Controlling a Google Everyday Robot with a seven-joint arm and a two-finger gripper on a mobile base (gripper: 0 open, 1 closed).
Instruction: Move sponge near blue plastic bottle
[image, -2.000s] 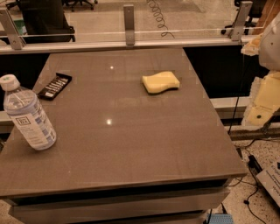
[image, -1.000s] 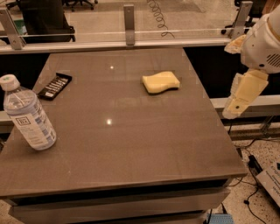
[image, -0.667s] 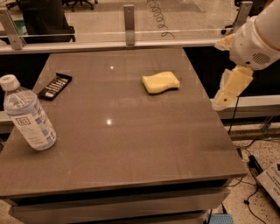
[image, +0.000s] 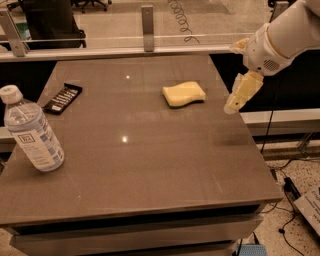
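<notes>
The pale yellow sponge lies flat on the brown table, right of its middle and towards the back. The clear water bottle with a white cap and a white-and-blue label stands upright near the table's left edge. My gripper hangs from the white arm over the table's right edge, a short way to the right of the sponge and above the surface. It holds nothing and does not touch the sponge.
A black flat packet with white marks lies at the back left of the table. A rail with a metal post runs behind the table. Cables lie on the floor at the right.
My arm and gripper have moved left and inward, from beyond the table's right side to over its right edge, closer to the sponge. The sponge, the bottle and the packet have not moved.
</notes>
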